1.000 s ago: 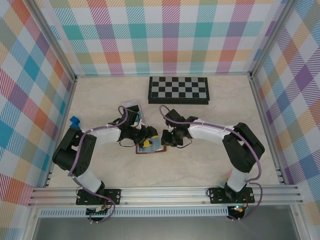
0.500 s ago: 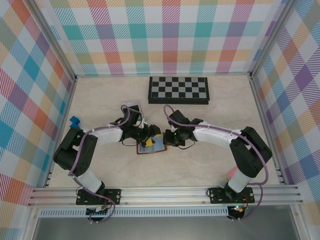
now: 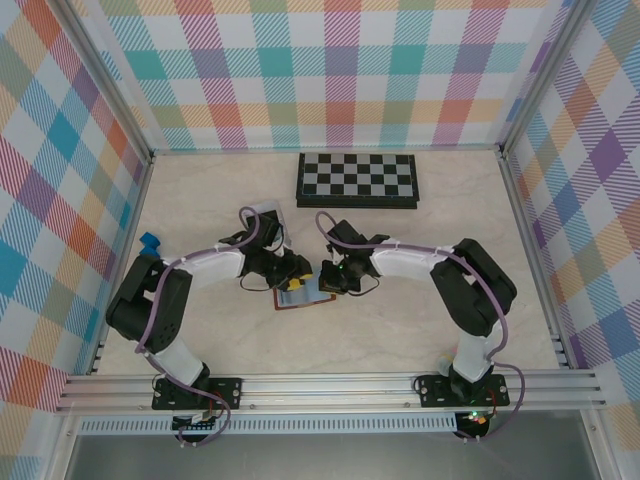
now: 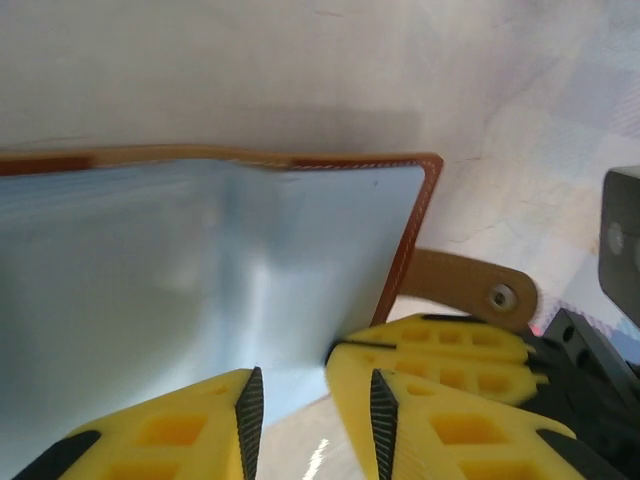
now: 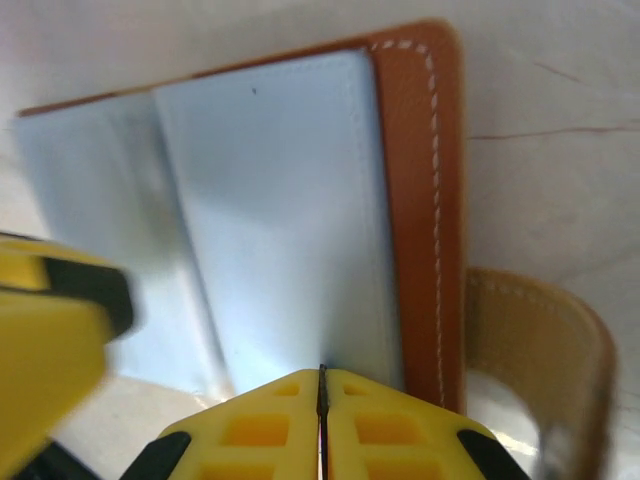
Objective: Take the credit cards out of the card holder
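The card holder (image 3: pixel 308 297) lies spread open with its blue-grey lining up, a little in front of the chessboard (image 3: pixel 357 180). Both grippers hang low over it. The left gripper (image 4: pixel 310 400) has a narrow gap between its fingers at the lining's edge. The right gripper (image 5: pixel 322 375) has its fingers pressed together beside the clasp tab (image 5: pixel 540 340).

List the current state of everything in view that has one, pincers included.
card holder: open, lying flat, blue-grey lining up.
clasp tab: unfastened, sticking out past the holder's edge.
left pincer: open, jaws apart at the holder's corner.
right pincer: shut, tips at the lining's edge.
chessboard: lying flat, squares up.
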### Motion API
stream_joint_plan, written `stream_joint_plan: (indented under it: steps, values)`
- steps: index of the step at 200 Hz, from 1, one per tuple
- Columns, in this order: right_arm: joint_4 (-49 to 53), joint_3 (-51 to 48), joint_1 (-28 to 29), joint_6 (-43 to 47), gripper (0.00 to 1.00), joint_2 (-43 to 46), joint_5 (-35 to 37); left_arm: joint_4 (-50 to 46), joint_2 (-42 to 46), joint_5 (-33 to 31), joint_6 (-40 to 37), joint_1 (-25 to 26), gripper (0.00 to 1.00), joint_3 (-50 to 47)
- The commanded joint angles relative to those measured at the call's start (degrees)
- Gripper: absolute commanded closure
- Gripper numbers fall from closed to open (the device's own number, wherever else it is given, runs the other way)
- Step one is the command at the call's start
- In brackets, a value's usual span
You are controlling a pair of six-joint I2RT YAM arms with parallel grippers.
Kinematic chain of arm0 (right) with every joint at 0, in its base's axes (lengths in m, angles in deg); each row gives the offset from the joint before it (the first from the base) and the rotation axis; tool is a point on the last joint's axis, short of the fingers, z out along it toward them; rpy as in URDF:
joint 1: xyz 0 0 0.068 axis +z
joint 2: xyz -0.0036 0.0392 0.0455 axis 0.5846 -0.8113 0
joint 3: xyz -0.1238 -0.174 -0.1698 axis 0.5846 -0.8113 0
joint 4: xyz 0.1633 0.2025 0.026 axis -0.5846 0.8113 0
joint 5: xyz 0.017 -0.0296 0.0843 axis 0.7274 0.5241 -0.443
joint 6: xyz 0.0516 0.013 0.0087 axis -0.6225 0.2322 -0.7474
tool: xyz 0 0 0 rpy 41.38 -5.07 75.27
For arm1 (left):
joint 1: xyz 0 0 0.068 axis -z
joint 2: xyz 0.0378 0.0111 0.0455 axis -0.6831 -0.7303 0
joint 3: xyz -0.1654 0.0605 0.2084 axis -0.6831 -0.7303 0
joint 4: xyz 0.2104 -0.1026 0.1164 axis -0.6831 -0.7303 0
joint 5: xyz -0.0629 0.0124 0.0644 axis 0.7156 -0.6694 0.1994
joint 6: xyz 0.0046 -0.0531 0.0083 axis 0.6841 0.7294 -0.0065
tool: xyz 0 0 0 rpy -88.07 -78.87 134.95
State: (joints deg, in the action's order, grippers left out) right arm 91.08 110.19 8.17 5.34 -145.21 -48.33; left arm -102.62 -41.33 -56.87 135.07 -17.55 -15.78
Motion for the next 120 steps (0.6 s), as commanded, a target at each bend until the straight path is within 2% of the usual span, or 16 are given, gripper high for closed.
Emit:
stream_joint_plan:
  steps: [1,22,45,120]
  values:
    - [2.8,1.2,-0.2,0.8,0.90,-1.1,0.6,-9.8,4.5,-4.7,-4.4,-3.3,0.59,0.3]
    - [3.5,1.3,-0.2,0.9,0.90,-1.7,0.3,-12.0,6.8,-5.7,-5.5,-5.1,0.48,-1.2]
    - [3.7,1.3,-0.2,0.7,0.90,-2.3,0.3,-12.3,7.9,-6.1,-5.8,-5.5,0.43,-2.6]
    - [4.9,2.3,-0.2,1.1,0.90,-3.5,-0.2,-6.9,5.2,0.3,-5.7,-5.5,0.49,-3.6]
